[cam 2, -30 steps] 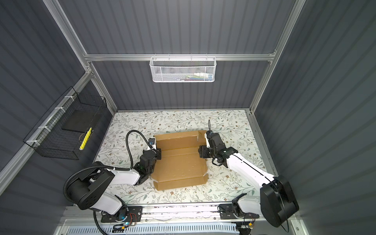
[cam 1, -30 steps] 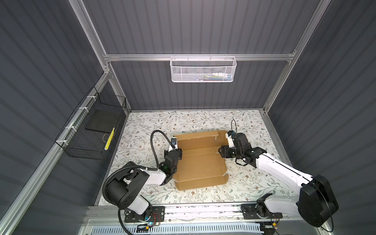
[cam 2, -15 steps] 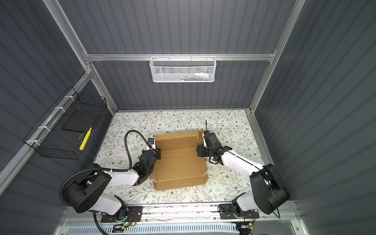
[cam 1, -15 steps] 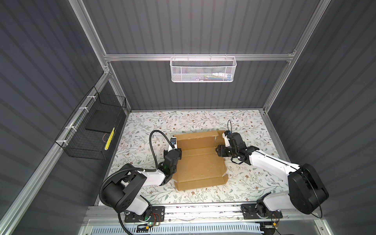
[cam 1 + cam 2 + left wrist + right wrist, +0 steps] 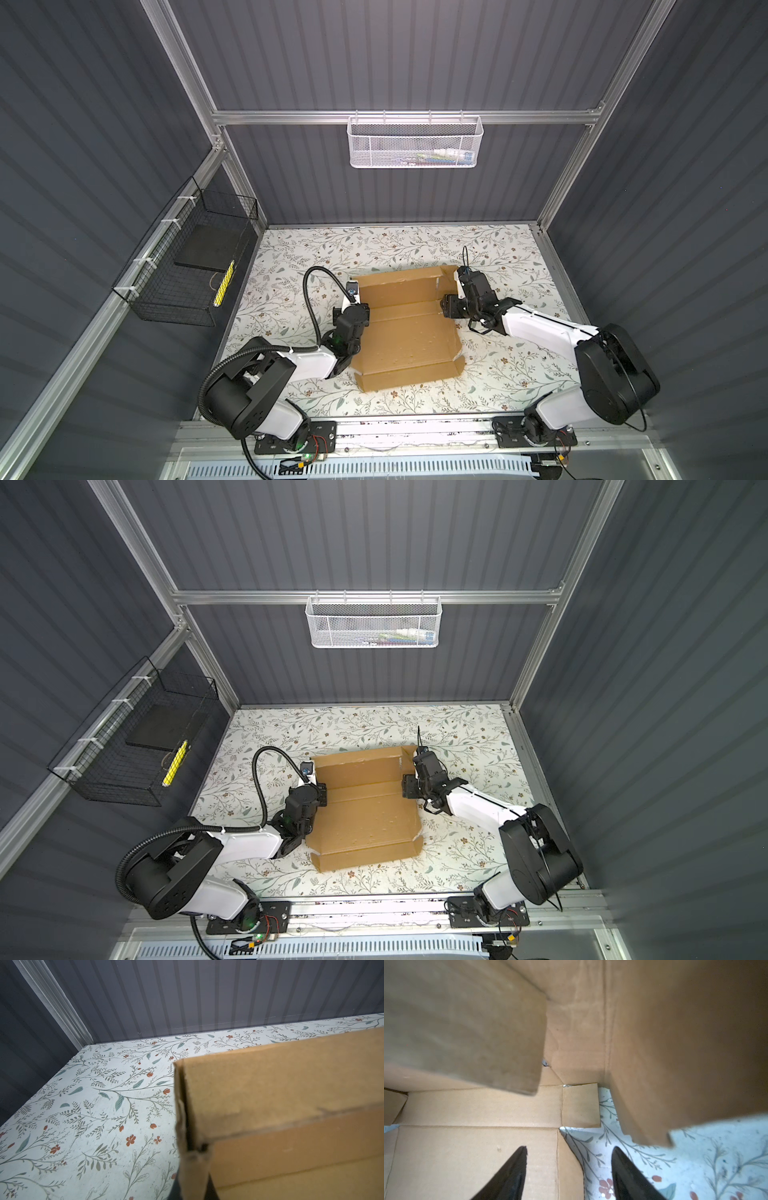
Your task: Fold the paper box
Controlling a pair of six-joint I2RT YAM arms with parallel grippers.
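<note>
The paper box [image 5: 407, 332] sits mid-table [image 5: 291, 266], partly folded (far flap raised). The left arm [image 5: 307, 365] lies low along the box's left side, the left gripper [image 5: 193, 1190] pinching that edge. The right arm [image 5: 536, 328] reaches in from the right, the right gripper [image 5: 569, 1148] spread over the box's right edge.

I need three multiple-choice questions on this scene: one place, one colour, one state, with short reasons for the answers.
1. Where does the white basket hang?
A) on the back rail
B) on the left wall
C) on the table

2. What colour is the paper box?
A) white
B) brown
C) black

3. How is the right gripper?
A) open
B) shut on the box
C) shut, empty

Answers:
1 A: it hangs from that rail.
2 B: plain brown cardboard.
3 A: its jaws stand apart.
</note>
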